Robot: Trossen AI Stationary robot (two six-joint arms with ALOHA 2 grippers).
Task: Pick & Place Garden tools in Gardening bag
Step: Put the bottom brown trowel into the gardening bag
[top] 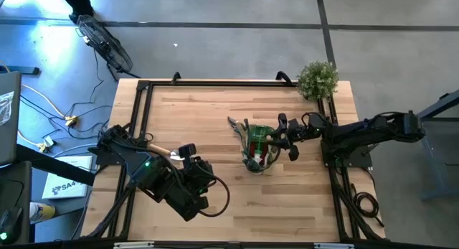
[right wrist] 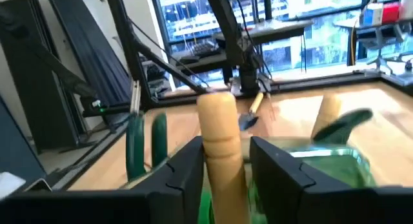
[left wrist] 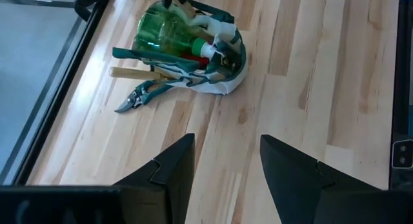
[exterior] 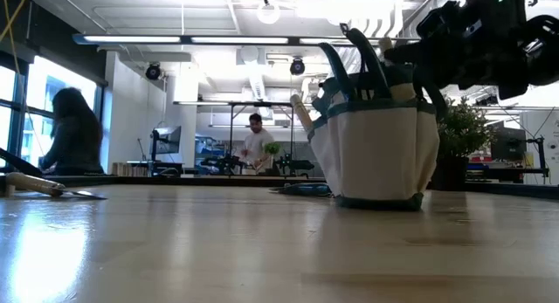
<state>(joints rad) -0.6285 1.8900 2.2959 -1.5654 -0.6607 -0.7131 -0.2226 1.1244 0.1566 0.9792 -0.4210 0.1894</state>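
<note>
The gardening bag (top: 258, 150) stands upright on the table, right of the middle, with a green spray bottle (left wrist: 161, 30) and other garden tools in it. A wooden tool handle (right wrist: 219, 127) sticks up out of the bag. My right gripper (right wrist: 222, 166) is level at the bag's right side and open, one finger on each side of that handle. Pruning shears (left wrist: 135, 98) lie flat on the table against the bag's far side. A wooden-handled trowel (top: 161, 150) lies flat at the left. My left gripper (left wrist: 226, 162) hangs open above the table's near left, holding nothing. My right gripper comes level from the table's right side, its fingers (right wrist: 271, 172) on either side of the upright wooden handle near its top. A thin gap shows beside one finger. The other finger overlaps the handle, so I cannot tell whether it touches.
A bushy green plant (top: 317, 78) stands at the far right corner. A black frame (top: 143, 105) runs along the table's edges. Bare wood lies between the bag and my left arm and along the near edge. People show in the room beyond the table.
</note>
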